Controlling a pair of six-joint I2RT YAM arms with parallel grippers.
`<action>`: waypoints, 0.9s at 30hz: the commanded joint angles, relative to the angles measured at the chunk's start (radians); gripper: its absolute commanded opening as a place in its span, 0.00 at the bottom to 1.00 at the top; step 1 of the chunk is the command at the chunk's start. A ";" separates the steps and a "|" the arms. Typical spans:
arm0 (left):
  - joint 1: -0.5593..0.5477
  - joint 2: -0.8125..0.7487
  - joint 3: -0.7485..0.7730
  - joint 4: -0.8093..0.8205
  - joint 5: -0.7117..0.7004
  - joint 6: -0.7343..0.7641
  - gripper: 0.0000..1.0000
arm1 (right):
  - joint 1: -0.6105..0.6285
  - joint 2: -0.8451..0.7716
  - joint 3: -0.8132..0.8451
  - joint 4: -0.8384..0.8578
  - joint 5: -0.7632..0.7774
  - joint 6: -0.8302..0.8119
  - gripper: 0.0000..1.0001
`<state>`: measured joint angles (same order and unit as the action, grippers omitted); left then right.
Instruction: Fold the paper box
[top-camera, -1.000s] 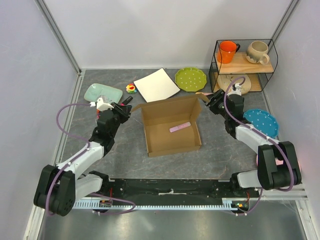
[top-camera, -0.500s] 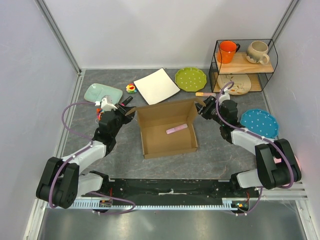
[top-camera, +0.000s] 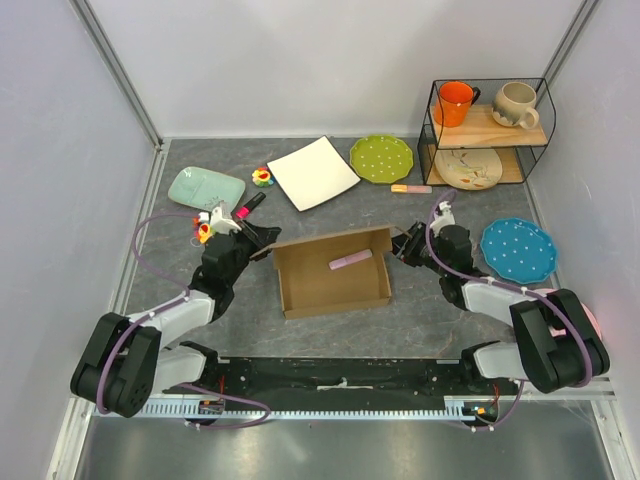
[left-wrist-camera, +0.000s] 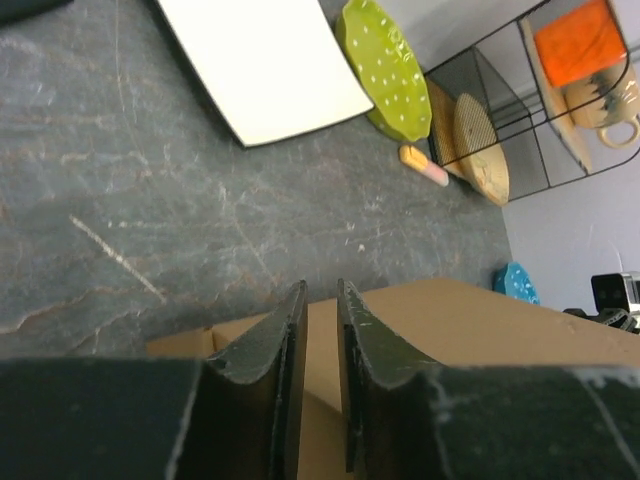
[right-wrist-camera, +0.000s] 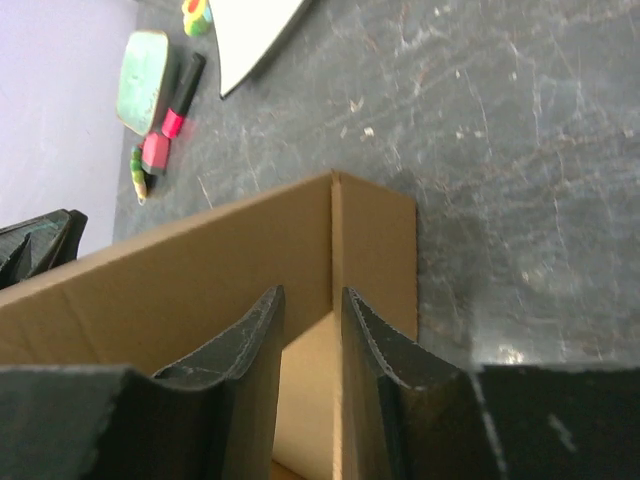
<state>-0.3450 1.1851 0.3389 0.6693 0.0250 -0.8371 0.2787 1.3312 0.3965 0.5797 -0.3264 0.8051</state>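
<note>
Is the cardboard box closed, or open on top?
Open. The top view looks into the paper box, a pink strip lying on its floor; no lid covers it.

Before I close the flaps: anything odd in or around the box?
Yes. A pink stick lies loose on the floor of the paper box, near its far wall. Folding the box shut would likely trap it inside.

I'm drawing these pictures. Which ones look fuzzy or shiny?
Top external view: sharp and evenly lit, only soft shadows beside the paper box. Left wrist view: the left gripper's fingers look soft and dark, the whole scene tilted. Right wrist view: right gripper's fingers blurry too, pale glare on the table.
</note>
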 joint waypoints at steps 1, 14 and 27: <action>-0.015 -0.015 -0.069 0.078 0.000 -0.025 0.24 | 0.010 -0.046 -0.057 0.042 0.009 -0.041 0.36; -0.034 -0.079 -0.100 0.082 -0.092 0.075 0.22 | 0.002 -0.530 0.144 -0.511 0.678 -0.093 0.67; -0.031 -0.228 0.150 -0.594 -0.378 0.064 0.36 | 0.234 -0.112 0.473 -0.526 0.084 -0.313 0.61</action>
<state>-0.3756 0.9768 0.3824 0.3099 -0.2867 -0.8021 0.4435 1.1645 0.8829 0.1680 -0.1074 0.6010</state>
